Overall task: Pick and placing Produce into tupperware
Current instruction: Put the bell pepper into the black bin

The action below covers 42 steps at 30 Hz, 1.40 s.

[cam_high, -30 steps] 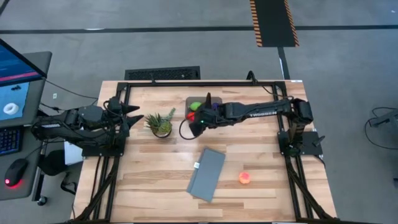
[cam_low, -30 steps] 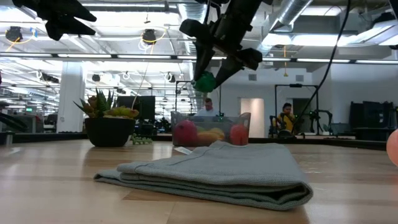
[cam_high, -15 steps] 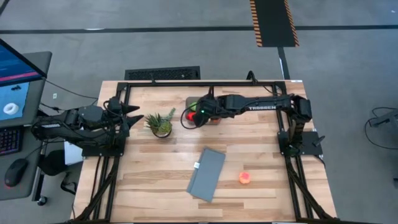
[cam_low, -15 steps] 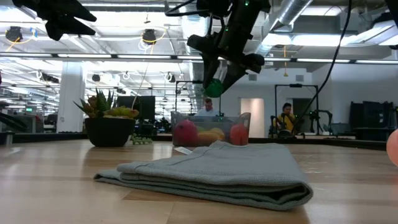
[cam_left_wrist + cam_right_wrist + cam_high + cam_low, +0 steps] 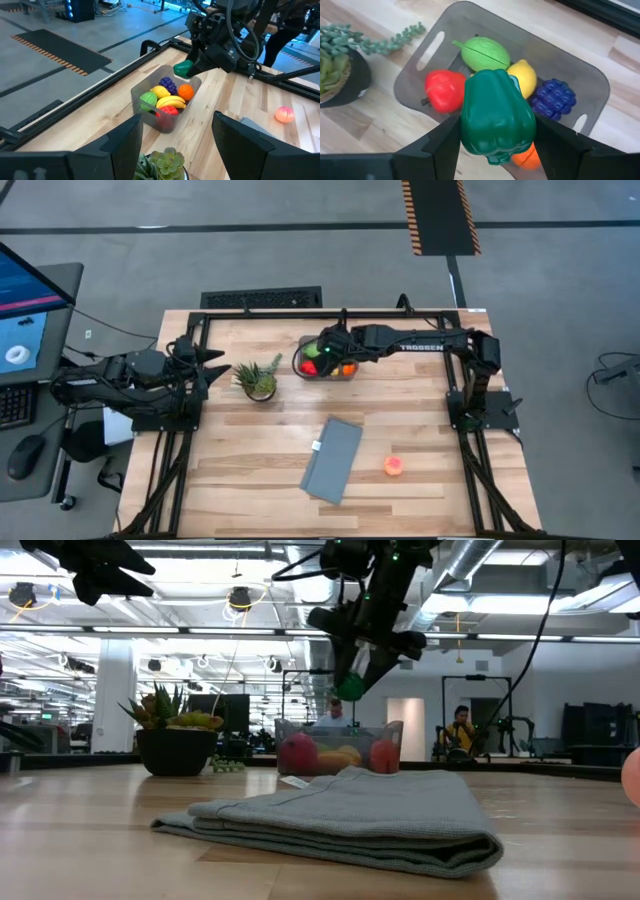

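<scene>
My right gripper (image 5: 497, 127) hangs over the tupperware (image 5: 420, 60), shut on a dark green toy pepper (image 5: 497, 110). The smoky tub (image 5: 303, 342) sits near the table's far edge and holds light green, yellow, purple, red and orange pieces. The low view shows the pepper (image 5: 350, 688) above the tub (image 5: 338, 752). A pink-orange fruit (image 5: 394, 466) lies on the table toward the near right. My left gripper (image 5: 177, 125) is open and waits at the table's left edge (image 5: 213, 363). My right gripper pinches the green pepper by its two opposite sides (image 5: 470, 125) between both fingers (image 5: 445, 142). The fingers come from above, slanting down from the table's right. The pepper is lifted clear, hanging over the produce in the tub.
A spiky potted plant (image 5: 259, 378) stands just left of the tub. A folded grey cloth (image 5: 333, 459) lies near the table's middle, toward the near edge. Dark frame rails run along the table's left, right and far edges. People sit in the room beyond.
My right gripper has carried the green pepper toward the table's far edge, from the near side of the tub to a spot over it, staying at about the same height. It has stayed shut on the pepper.
</scene>
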Each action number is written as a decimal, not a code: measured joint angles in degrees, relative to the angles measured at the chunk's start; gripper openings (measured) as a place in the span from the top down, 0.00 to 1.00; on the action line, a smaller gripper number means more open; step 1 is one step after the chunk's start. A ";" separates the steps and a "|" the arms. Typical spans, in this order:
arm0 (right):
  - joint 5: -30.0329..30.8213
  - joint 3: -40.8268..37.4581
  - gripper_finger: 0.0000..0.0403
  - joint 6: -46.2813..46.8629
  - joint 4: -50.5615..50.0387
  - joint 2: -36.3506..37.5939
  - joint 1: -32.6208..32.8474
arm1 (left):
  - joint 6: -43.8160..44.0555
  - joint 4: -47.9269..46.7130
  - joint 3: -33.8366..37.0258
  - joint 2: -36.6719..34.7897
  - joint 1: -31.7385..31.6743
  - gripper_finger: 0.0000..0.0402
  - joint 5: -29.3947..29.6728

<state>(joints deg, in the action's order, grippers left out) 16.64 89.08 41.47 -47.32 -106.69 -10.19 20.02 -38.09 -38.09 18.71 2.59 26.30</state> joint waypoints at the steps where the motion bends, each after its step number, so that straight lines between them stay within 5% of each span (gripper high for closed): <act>1: 0.00 0.00 0.39 -0.15 -0.42 0.00 -0.17 | -0.01 0.00 0.00 0.01 0.00 0.43 0.01; 42: -2.71 -0.07 0.39 -4.45 2.83 -0.43 -3.48 | 0.06 0.02 0.00 -0.01 0.00 0.43 1.42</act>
<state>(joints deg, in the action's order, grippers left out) 13.93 89.01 37.01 -44.49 -107.12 -13.67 20.08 -38.06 -38.09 18.70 2.59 27.72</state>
